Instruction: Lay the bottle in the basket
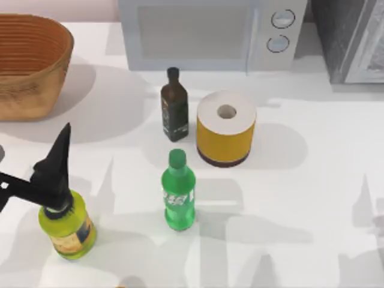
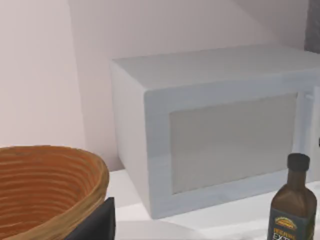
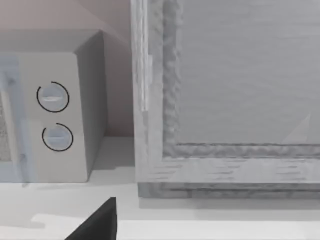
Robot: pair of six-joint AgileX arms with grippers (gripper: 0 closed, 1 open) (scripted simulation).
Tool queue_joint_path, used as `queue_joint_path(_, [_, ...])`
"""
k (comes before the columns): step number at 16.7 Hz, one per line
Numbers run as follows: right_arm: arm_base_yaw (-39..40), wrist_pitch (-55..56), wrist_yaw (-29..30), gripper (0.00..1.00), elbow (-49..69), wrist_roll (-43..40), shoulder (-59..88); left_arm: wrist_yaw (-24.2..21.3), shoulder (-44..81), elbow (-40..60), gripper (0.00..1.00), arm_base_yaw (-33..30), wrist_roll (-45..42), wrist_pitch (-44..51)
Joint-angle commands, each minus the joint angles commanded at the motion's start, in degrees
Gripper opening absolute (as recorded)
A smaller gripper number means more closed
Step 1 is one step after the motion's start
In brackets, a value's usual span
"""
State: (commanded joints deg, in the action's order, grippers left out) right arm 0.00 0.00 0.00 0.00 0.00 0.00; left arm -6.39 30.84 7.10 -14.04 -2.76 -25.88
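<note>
dark brown bottle (image 2: 294, 207) label: "ext", rest cut off.

The green bottle (image 1: 178, 192) stands upright near the middle of the tabletop (image 1: 312, 198), with bare surface to its right and front. Just behind it stand a brown bottle (image 1: 174, 106) and a paper roll (image 1: 226, 128), close together. A microwave (image 1: 210, 33) and a grey cabinet (image 1: 351, 39) block the back edge. The basket (image 1: 30, 63) sits at the back left, open ground between it and the green bottle. The left claw (image 1: 57, 171) hangs over a yellow-green bottle (image 1: 69, 228) at front left.
</note>
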Motion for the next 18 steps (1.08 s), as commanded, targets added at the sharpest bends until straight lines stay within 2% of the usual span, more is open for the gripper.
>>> queue_joint_path(5, [0.0,0.0,0.0,1.0,0.0,0.0,0.0,-3.0,25.4,1.8,1.0,-13.5,-1.0,-17.4])
queue_joint_path(9, [0.0,0.0,0.0,1.0,0.0,0.0,0.0,-3.2,42.0,0.5,1.0,-21.5,-1.0,-28.0])
queue_joint_path(13, [0.0,0.0,0.0,1.0,0.0,0.0,0.0,-1.9,50.3,-3.0,1.0,-24.1,-0.5,-34.2])
queue_joint_path(18, [0.0,0.0,0.0,1.0,0.0,0.0,0.0,-1.8,50.7,-3.3,1.0,-24.0,-0.5,-34.5])
